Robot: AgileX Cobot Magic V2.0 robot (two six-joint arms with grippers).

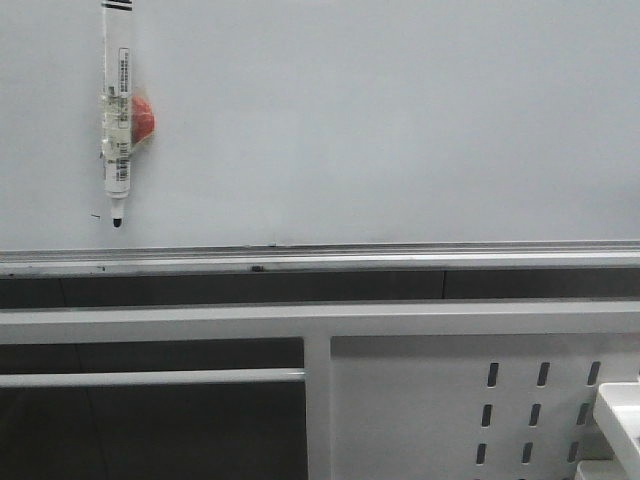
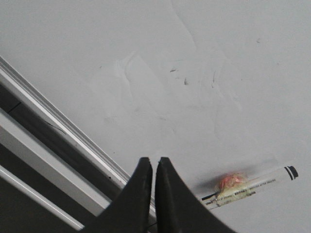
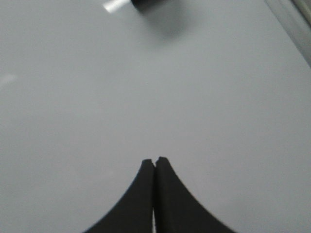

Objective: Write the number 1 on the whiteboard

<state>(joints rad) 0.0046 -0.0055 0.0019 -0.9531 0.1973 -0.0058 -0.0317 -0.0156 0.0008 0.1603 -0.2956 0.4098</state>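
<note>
Your whiteboard (image 1: 400, 120) fills the upper frame, silver ledge (image 1: 320, 262) below it. A marker (image 1: 117, 120) hangs upright at upper left, tip down. No number 1 stroke shows. Your left gripper (image 2: 154, 167) and right gripper (image 3: 155, 162) are both pressed together, holding nothing.

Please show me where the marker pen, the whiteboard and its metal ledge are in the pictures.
marker pen (image 1: 118, 120), front view: on the middle of its white barrel.
whiteboard (image 1: 400, 120), front view: on its bare pale surface.
metal ledge (image 1: 400, 260), front view: on the silver strip under the board.
</note>
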